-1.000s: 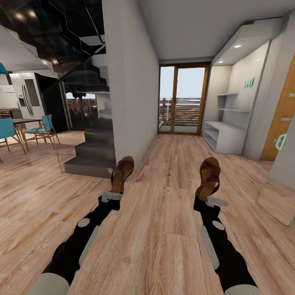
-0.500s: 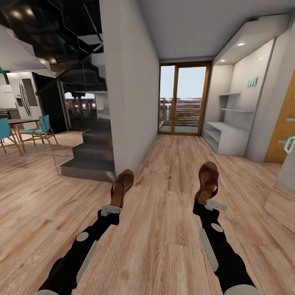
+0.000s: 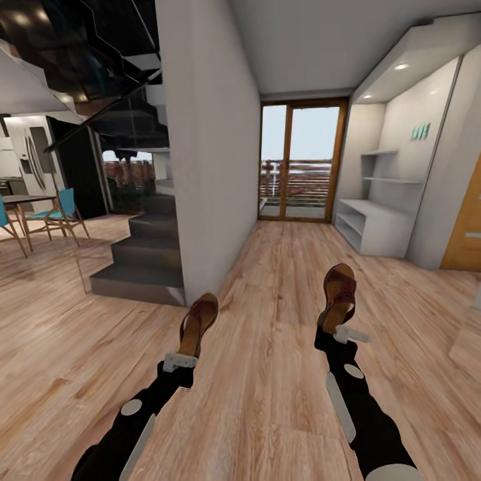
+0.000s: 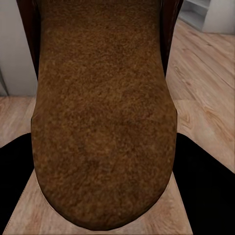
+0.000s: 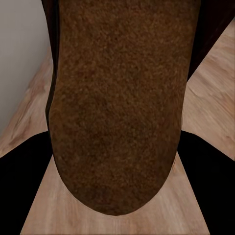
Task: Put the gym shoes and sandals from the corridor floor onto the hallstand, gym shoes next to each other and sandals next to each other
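I carry one dark brown sandal in each hand above the wood-plank corridor floor point(image 3: 274, 374). My left gripper point(image 3: 182, 359) is shut on the heel of the left sandal point(image 3: 198, 323), whose tan insole point(image 4: 103, 112) looms close in the left wrist view. My right gripper point(image 3: 339, 332) is shut on the right sandal point(image 3: 338, 292), insole point(image 5: 120, 98) also close up. The white hallstand point(image 3: 374, 226), with open shelf bays and stepped wall shelves above, stands far ahead on the right. The gym shoes are out of view.
A white wall point(image 3: 204, 153) juts out ahead on the left, with dark stairs point(image 3: 143, 257) beside it. A glass balcony door point(image 3: 297, 164) closes the corridor's far end. An orange door point(image 3: 467, 227) is at the right. Blue chairs and a table point(image 3: 33, 210) stand far left.
The whole view has shifted as I roll forward down the corridor: the stairs and hallstand have drawn nearer. Both sandals stay held, the left one now lower and nearer to me.
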### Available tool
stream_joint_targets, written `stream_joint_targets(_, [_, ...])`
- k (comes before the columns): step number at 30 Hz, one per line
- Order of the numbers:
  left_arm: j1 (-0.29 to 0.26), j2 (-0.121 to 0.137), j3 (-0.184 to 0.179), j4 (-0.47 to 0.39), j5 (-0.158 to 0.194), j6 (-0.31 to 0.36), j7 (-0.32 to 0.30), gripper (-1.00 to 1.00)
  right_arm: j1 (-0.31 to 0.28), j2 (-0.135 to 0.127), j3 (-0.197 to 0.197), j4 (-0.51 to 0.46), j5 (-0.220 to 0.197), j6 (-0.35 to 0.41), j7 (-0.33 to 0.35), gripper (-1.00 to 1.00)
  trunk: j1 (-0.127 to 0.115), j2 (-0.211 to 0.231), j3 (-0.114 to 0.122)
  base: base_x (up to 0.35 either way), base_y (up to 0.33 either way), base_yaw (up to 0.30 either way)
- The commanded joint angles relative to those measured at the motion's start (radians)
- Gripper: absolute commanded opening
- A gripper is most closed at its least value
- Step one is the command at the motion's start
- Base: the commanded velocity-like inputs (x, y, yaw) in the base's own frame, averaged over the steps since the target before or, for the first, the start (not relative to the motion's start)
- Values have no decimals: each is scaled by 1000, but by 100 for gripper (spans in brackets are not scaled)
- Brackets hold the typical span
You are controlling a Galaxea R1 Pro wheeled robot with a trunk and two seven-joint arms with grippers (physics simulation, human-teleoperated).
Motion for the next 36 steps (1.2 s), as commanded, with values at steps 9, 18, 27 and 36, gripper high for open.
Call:
stream_joint_targets(9, [0,1,-2,-1,7,7,-2,-100,0,1,1,-2,0,4,-2,-100,0,0,-1,347,0,0])
stream_joint_targets(18, [0,1,-3,-2,4,49,-2,-100,0,-7,321,0,-3,16,-2,-100,0,0,-2,347,0,0])
stream_joint_targets(27, [0,-32,-3,-17,4,51,-6,-100,0,-6,357,23,-7,248,-2,-100,0,0,-4,347,0,0])
stream_joint_targets(36, [0,-42,-6,-68,5,98,-8,-100,0,-6,357,20,-9,266,-4,-100,0,0,-5,347,0,0])
